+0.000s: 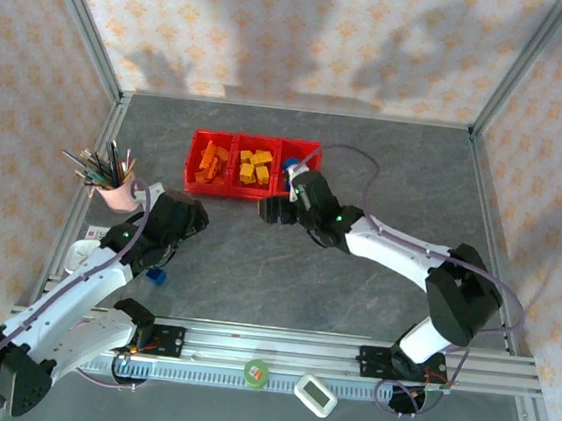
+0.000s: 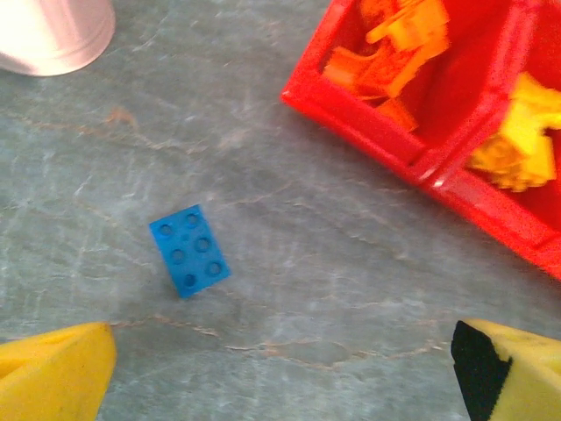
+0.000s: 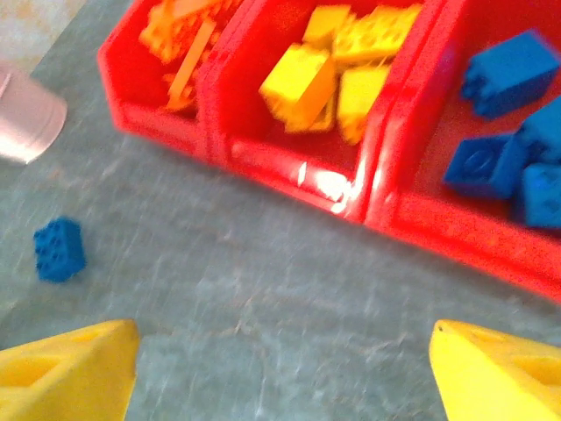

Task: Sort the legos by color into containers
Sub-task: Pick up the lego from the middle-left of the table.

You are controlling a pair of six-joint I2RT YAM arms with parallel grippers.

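The red containers (image 1: 248, 191) stand in a row at the middle back of the table. Orange legos (image 3: 180, 35) fill the left bin, yellow legos (image 3: 337, 57) the middle one, blue legos (image 3: 517, 123) the right one. One blue lego (image 2: 189, 250) lies loose on the table (image 1: 156, 276), left of the containers (image 2: 351, 105). My left gripper (image 2: 285, 377) hovers open above the table near it, nothing between its yellow fingers (image 2: 53, 373). My right gripper (image 3: 280, 368) is open and empty over bare table just in front of the containers (image 3: 289, 171), near the middle bin (image 1: 267, 209).
A pink cup (image 1: 114, 193) of pencils stands left of the containers, close to the left wrist. It appears at the top left of the left wrist view as the pink cup (image 2: 53, 35). Metal frame rails border the table.
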